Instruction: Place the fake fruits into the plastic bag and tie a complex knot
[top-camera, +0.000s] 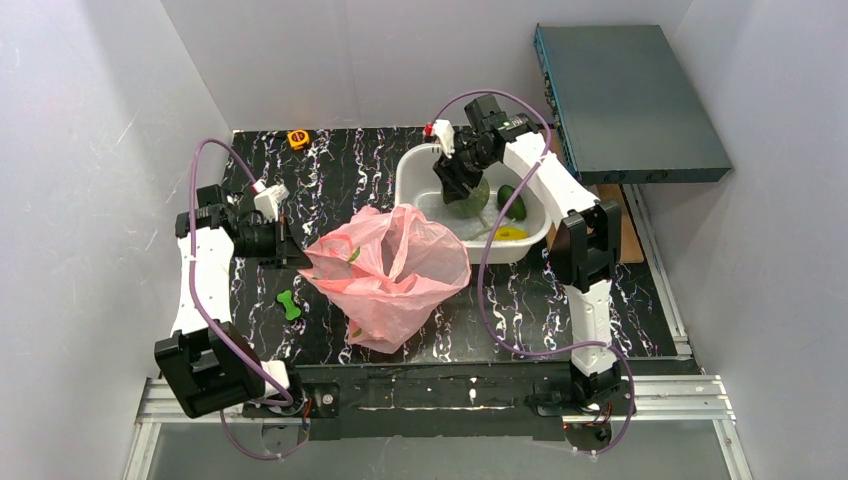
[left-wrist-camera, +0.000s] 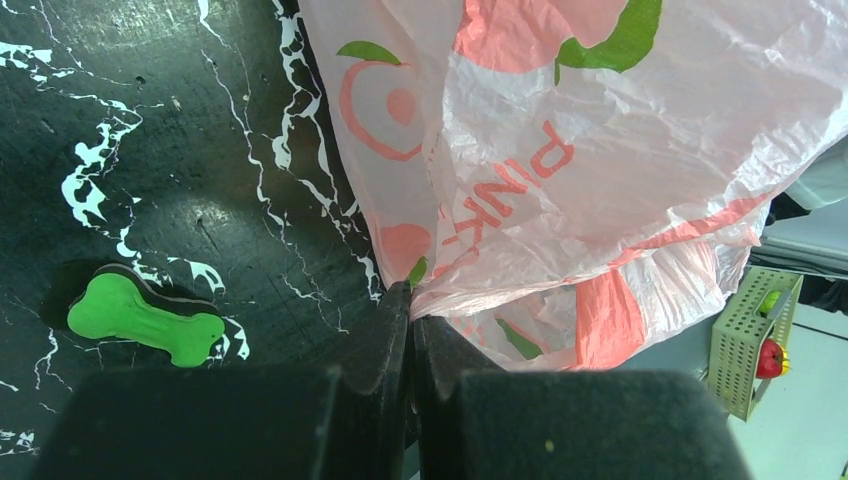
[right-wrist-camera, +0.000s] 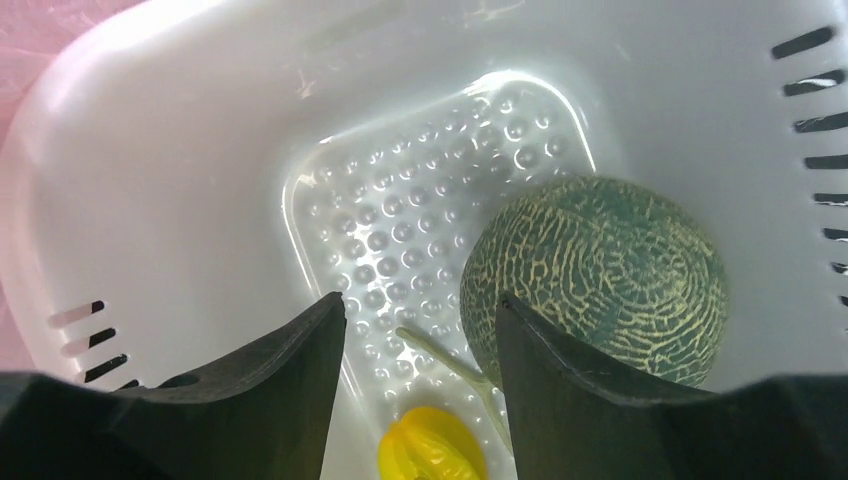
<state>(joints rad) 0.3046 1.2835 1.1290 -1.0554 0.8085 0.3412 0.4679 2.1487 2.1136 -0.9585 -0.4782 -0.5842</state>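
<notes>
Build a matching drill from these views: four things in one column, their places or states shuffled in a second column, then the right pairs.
Things
1. melon
2. left gripper
3. right gripper
4. green bone toy

Places or states
A. open, over the white basket
B. lying on the black table
C. shut on the pink plastic bag
D. resting on the basket floor near a yellow fruit

Pairs: 1-D, 2-C, 3-A, 4-B

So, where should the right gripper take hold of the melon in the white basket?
Probably by its thin stem, as the melon is too wide for the gripper. It is round, and the basket wall stands close beside it. The open right gripper hangs beside it, not yet around it.
</notes>
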